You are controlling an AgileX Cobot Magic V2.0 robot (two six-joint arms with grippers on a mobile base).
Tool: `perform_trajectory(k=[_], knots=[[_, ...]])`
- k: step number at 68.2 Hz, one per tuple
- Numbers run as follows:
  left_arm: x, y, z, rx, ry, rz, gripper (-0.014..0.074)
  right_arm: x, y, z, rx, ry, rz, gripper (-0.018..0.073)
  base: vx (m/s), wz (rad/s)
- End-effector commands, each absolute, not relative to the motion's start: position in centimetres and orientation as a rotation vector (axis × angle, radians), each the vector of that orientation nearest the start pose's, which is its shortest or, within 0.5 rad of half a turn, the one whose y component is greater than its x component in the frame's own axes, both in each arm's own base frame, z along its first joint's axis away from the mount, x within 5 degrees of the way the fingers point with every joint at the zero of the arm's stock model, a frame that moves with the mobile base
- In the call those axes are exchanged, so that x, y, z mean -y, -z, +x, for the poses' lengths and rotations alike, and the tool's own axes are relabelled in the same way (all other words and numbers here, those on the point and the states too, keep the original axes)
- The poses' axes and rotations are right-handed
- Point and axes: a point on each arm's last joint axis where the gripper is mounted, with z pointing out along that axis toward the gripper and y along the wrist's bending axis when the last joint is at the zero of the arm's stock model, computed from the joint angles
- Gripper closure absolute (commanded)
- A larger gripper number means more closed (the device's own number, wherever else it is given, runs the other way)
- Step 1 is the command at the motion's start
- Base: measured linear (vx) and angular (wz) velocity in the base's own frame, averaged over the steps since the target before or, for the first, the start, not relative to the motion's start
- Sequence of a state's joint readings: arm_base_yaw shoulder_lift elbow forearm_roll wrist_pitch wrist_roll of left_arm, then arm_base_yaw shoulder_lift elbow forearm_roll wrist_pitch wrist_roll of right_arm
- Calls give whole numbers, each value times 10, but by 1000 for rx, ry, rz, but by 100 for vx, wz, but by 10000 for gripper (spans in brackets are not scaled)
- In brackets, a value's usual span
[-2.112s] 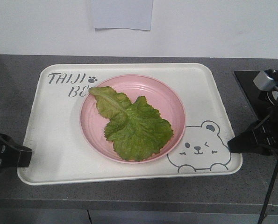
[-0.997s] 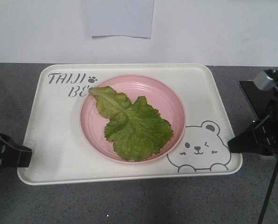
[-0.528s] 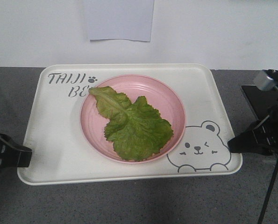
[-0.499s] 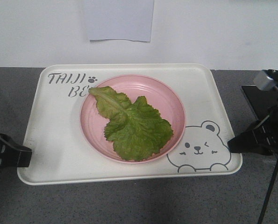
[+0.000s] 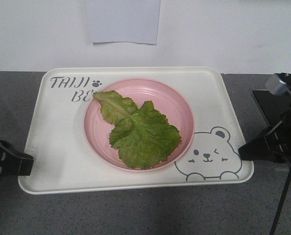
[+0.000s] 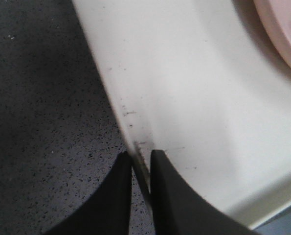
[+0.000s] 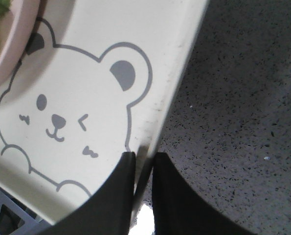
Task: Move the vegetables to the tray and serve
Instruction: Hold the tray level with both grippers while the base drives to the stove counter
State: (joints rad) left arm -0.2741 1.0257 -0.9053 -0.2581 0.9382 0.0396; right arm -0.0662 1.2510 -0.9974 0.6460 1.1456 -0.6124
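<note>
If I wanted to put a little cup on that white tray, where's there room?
The tray is bare left of the pink plate, under the lettering, and right of it above the bear drawing. The lettuce lies on the plate, and a pincer grips each side rim: left, right.

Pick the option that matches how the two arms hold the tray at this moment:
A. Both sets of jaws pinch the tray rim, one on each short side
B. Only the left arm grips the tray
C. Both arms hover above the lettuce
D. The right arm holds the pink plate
A: the left gripper and the right gripper each have jaws closed on the rim of the tray, as both wrist views show.
</note>
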Motion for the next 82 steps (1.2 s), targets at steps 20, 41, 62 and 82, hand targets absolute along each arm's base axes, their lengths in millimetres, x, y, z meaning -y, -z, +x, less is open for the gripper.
perform_trajectory(k=[20,41,62,82], knots=[[75,-342,178,-2419,481,302,604,-44,-330,223,-2473,-773,-499,564,0,0],[75,-342,178,-2419,481,302,604,-44,-330,223,-2473,-773,-499,564,0,0],[75,-342,178,-2419,481,302,604,-44,-330,223,-2473,-773,-499,564,0,0],[76,-342,178,-2415,490,297,604,-44,-330,223,-2474,-775,-501,564,0,0]])
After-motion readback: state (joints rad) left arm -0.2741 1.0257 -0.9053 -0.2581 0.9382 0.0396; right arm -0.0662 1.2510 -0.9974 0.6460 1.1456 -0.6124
